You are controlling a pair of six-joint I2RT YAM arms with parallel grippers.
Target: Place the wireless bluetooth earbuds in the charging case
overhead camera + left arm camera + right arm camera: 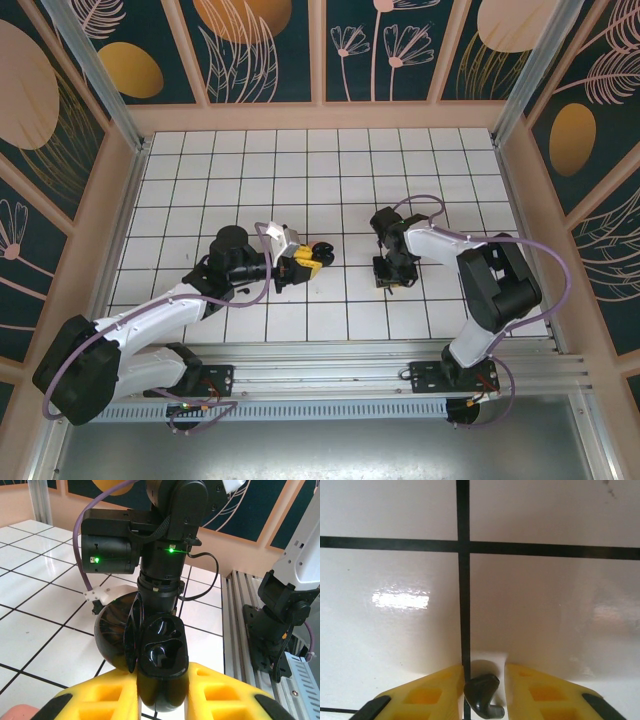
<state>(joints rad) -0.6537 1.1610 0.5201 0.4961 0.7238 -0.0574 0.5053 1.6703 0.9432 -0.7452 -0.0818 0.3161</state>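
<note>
My left gripper (162, 671) is shut on the black charging case (161, 647). The case is held well above the tiles with its round lid (116, 637) swung open to the left and both moulded wells showing empty. From above, this gripper (305, 262) and the case (322, 253) sit at mid-table. My right gripper (388, 280) points straight down at the tiles. Its yellow fingers (435, 692) stand narrowly apart around one black earbud (481, 691) lying on a grid line. The left finger touches the earbud and a thin gap shows on its right side.
The right arm's black wrist (165, 545) hangs just behind the held case. An aluminium rail (400, 352) runs along the near edge of the white tiled floor (330, 170). Peach walls (130, 200) enclose the sides and back.
</note>
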